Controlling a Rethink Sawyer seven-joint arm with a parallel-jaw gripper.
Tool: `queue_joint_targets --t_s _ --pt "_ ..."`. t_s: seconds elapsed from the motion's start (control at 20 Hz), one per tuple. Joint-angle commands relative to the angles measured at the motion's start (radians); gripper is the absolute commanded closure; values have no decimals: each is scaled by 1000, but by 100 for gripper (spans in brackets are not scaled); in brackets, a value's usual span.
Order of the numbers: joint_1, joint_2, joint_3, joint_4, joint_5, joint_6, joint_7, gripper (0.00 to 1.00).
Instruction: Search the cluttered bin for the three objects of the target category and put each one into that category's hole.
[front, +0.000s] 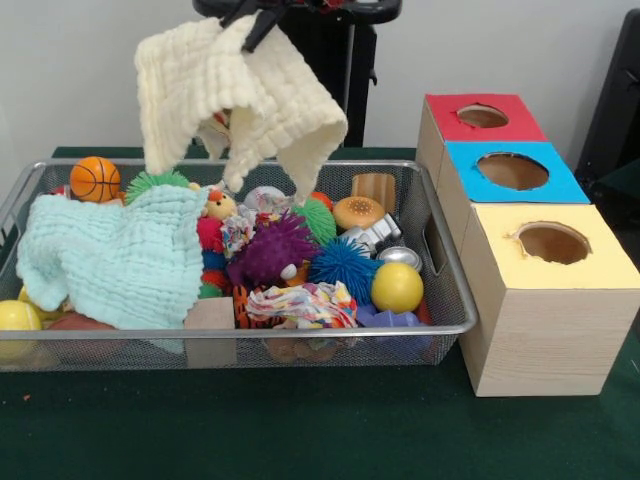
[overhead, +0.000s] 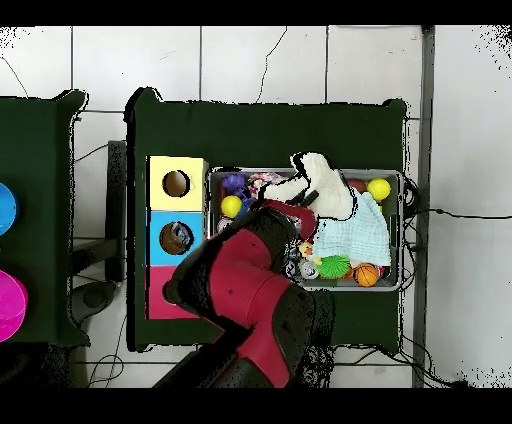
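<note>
My gripper (front: 262, 25) is at the top of the front view, above the bin's middle, shut on a cream waffle cloth (front: 240, 100) that hangs clear above the toys. The cloth also shows in the overhead view (overhead: 315, 185); there my gripper's fingers show against it. The bin (front: 250, 335), a silver wire-mesh basket (overhead: 400, 230), holds many toys. The blue-topped hole (front: 512, 171) is in the middle box of three to the bin's right, also seen from overhead (overhead: 176, 237).
A mint cloth (front: 120, 260) covers the bin's left part. Around it lie a small basketball (front: 95, 178), a purple spiky ball (front: 272, 250), a blue spiky ball (front: 343, 268), a yellow ball (front: 397, 287) and a burger toy (front: 358, 212). Red-topped (front: 482, 116) and yellow-topped (front: 552, 243) boxes flank the blue one.
</note>
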Motion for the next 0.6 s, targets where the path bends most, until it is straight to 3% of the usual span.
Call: queue_joint_targets --t_s 0.05,0.4,0.6 --pt "-42 58 46 39 21 -17 207 100" --pt "-57 51 98 63 25 -20 218 100" --pt "-82 21 171 84 27 33 211 100"
